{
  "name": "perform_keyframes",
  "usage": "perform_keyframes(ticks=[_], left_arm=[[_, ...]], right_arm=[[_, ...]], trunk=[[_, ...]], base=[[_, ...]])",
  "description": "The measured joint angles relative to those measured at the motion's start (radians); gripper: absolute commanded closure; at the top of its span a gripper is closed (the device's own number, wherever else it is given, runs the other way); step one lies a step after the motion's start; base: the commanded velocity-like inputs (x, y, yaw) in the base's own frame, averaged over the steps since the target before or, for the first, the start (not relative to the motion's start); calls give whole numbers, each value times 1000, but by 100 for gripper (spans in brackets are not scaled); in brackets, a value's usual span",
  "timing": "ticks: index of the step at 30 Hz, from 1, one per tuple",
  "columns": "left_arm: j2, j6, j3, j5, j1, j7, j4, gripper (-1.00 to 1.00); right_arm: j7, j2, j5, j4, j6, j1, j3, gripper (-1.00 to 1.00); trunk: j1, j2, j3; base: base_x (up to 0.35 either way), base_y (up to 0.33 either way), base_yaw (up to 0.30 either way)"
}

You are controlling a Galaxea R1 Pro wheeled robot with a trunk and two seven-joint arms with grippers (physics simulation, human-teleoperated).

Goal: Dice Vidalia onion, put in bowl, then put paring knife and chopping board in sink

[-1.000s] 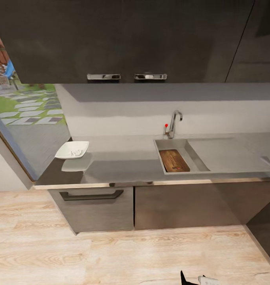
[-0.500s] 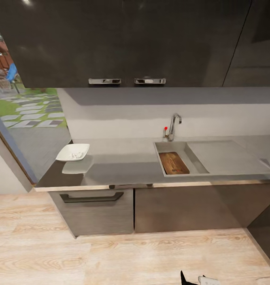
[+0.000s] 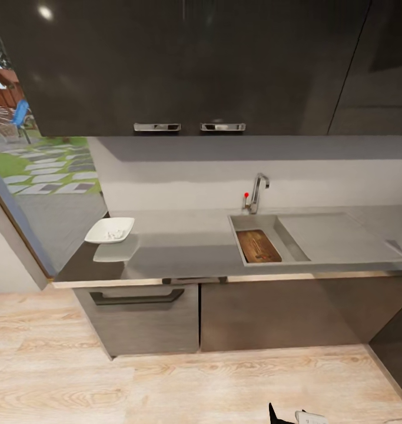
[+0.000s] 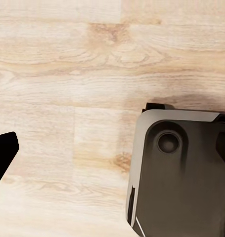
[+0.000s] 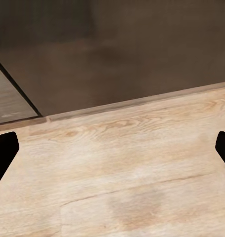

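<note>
Right hand (image 5: 112, 148): both fingertips sit at opposite edges of the right wrist view, spread wide, nothing between them, only wood floor (image 5: 132, 187) below and the dark cabinet base (image 5: 117, 54) beyond. Left hand (image 4: 3, 158): both dark fingertips visible at opposite edges of the left wrist view, spread wide. It hangs over floor next to the robot's grey base housing (image 4: 186, 173). Holds nothing visible.

Head view, near to far: a wide strip of bare floor between the robot and the cabinets. Drawer with dark handle (image 3: 136, 297) on the left, plain cabinet door (image 3: 271, 312) to its right. Worktop (image 3: 183, 244) front edge runs the full width; its left end stops by the window.

Bowl (image 3: 109, 230) sits at the far left end of the worktop, near the corner, with pale bits inside. Sink (image 3: 295, 235) is right of centre, well apart from the bowl. Chopping board (image 3: 258, 245) lies flat in the basin, against its left side. Small reddish mark at the board's near end, too small to tell if it's the paring knife. Drainboard to the right of the basin. Tap with red knob (image 3: 255, 194) behind the basin. Dark wall cabinets (image 3: 189, 65) overhang the worktop.
</note>
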Motion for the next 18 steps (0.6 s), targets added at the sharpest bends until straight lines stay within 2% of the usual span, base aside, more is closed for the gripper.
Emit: perform_keyframes(ticks=[13,16,18], left_arm=[[-1,0,-1,2,0,-2,9,-100],[-11,0,-2,2,0,-5,67,-100],[-23,1,-2,2,0,-5,125,-100]], right_arm=[[-3,-5,-1,0,11,2,-1,-100],[-3,-8,-2,2,67,51,-1,-100],[-3,-11,-2,7,107,117,-1,-100]], trunk=[[0,0,18],[0,0,18],[0,0,18]], base=[[0,0,0],[0,0,0],[0,0,0]])
